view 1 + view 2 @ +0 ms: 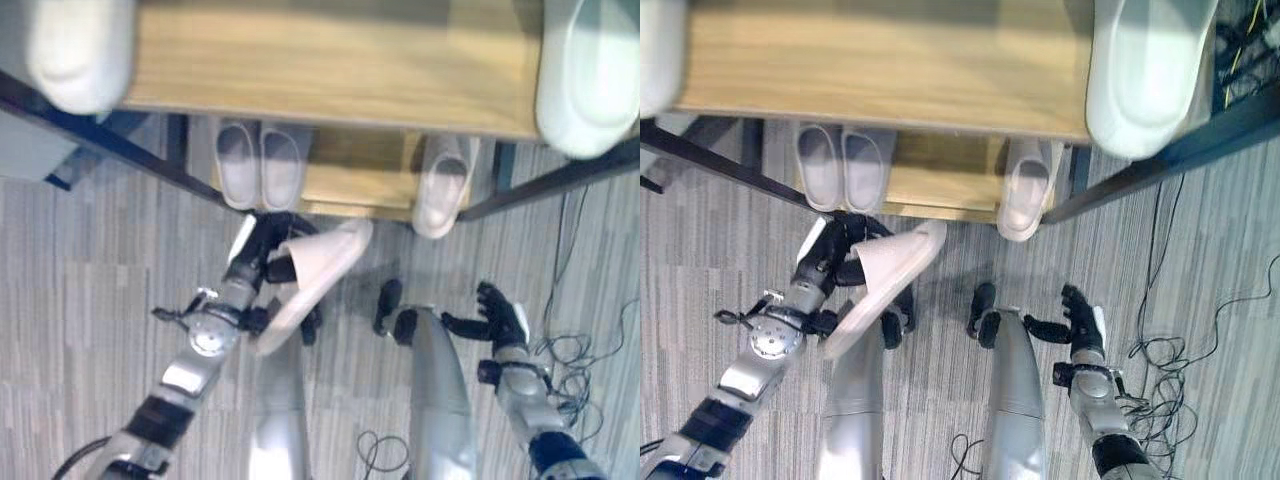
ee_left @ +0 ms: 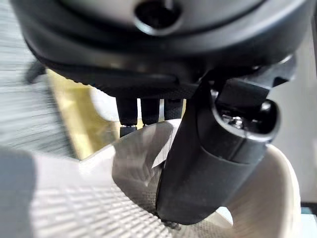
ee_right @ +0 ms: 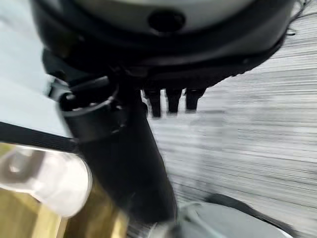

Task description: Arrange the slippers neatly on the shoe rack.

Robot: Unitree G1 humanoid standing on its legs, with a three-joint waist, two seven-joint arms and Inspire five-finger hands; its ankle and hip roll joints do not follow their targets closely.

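Six pale slippers total. Two sit on the shoe rack (image 1: 330, 60) top shelf at its left and right edges. Three sit on the lower shelf, a pair left, one right. The left hand (image 1: 262, 252) has its fingers clamped on the sixth slipper (image 1: 312, 280), soft and cream, just off the rack's front edge. The right hand (image 1: 500, 318) hangs loosely open, empty.

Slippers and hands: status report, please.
Left hand shut on slipper, held off floor before rack. Right hand open, idle. Lone slipper on lower shelf, pair beside it. Nothing in the way.
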